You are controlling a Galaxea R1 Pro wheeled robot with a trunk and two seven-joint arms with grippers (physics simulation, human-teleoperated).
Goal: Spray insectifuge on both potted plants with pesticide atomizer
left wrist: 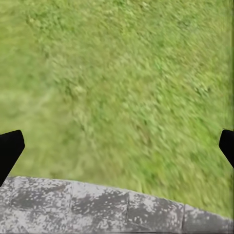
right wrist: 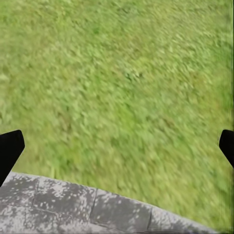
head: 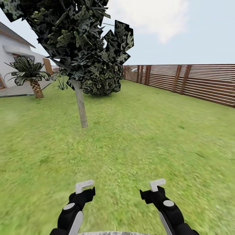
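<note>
Garden lawn (head: 137, 137) spreads ahead of us, green and blurred, and it is the one part of the task we can see at this moment. At the far left stands a white house (head: 13, 58) with a pale paved strip along its foot, and just in front of it a short palm (head: 30, 73). Next comes a thin grey-trunked tree (head: 80, 101) with a dark, speckled crown, and behind it a round dark bush (head: 102, 83). To the right a brown slatted fence (head: 192, 81) runs along the edge of the grass under a pale sky.

Low in our head view our left gripper (head: 85, 186) hangs over the grass, and our right gripper (head: 156, 184) beside it, well apart. In both wrist views the dark fingertips (left wrist: 10, 148) (right wrist: 10, 148) sit at opposite edges with grass between them, so both sets of jaws stand wide apart and hold nothing. A mottled grey paved edge (left wrist: 97, 209) (right wrist: 73, 207) lies under each.
</note>
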